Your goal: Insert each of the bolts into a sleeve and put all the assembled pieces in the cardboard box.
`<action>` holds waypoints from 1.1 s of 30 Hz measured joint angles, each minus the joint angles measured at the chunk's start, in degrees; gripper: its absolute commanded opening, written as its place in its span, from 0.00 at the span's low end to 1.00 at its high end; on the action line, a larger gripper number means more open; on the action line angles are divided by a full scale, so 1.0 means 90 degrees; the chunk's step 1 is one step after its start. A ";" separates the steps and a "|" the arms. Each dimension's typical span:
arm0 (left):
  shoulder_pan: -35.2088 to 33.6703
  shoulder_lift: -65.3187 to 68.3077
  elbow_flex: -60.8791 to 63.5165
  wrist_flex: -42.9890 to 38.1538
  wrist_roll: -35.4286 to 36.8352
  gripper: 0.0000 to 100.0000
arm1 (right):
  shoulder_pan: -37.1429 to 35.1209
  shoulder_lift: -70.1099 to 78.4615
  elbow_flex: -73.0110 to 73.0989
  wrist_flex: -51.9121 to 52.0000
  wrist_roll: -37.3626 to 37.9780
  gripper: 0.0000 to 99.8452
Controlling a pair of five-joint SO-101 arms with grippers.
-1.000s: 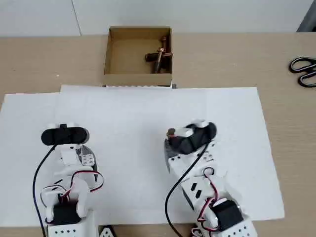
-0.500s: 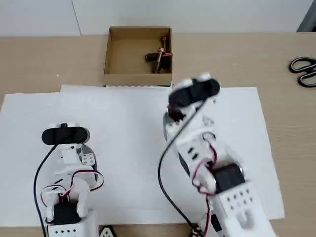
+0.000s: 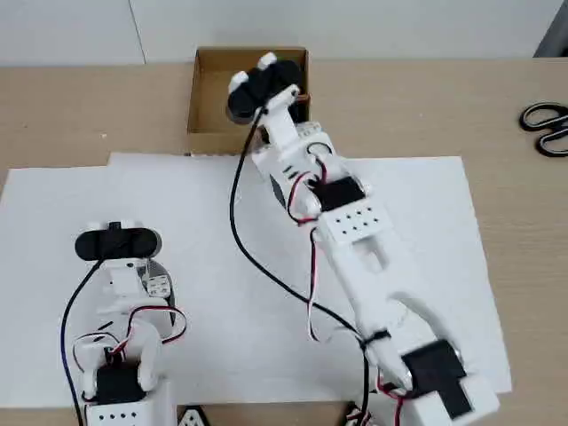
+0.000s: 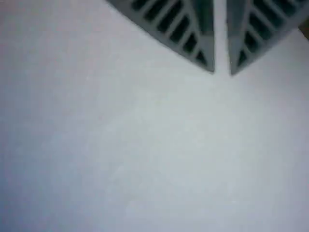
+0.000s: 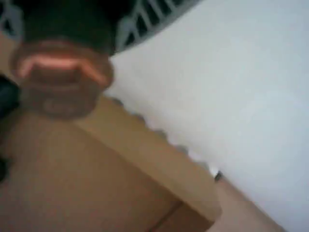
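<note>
The cardboard box [image 3: 202, 98] stands at the far edge of the white paper. My right arm stretches across the sheet, and its wrist [image 3: 263, 86] hangs over the box, covering the pieces inside. In the right wrist view, my right gripper [image 5: 72, 24] is shut on a copper-coloured bolt-and-sleeve piece [image 5: 63, 79], held above the box's inside, near the box wall [image 5: 159, 159]. My left gripper [image 4: 222, 71] is shut with nothing in it, low over bare paper near the table's front left, under its wrist [image 3: 118, 244].
A large white paper sheet [image 3: 177, 204] covers the middle of the wooden table. Black-handled scissors [image 3: 546, 127] lie at the far right edge. The right arm's body and cables [image 3: 355, 231] lie diagonally across the sheet.
My right arm has swung forward and to the left, from the middle of the paper to above the box, carrying the piece. The left arm has stayed still.
</note>
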 measured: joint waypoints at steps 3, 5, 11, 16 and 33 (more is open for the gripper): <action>0.0000 0.0000 0.0000 0.0000 0.0000 0.01 | 0.0000 0.0606 -0.0322 -0.0840 0.0205 0.00; 0.0000 0.0000 0.0000 0.0000 0.0000 0.01 | 0.0000 0.0967 -0.0498 -0.1407 0.0274 0.00; 0.0000 0.0000 0.0000 0.0000 0.0000 0.01 | 0.0000 0.1983 -0.0615 -0.2911 0.0322 0.00; 0.0000 0.0000 0.0010 0.0000 0.0000 0.01 | 0.0000 0.2803 -0.0615 -0.3976 0.0322 0.01; 0.0000 0.0000 0.0010 0.0000 0.0000 0.01 | 0.0000 0.3380 -0.0860 -0.4913 0.1231 0.13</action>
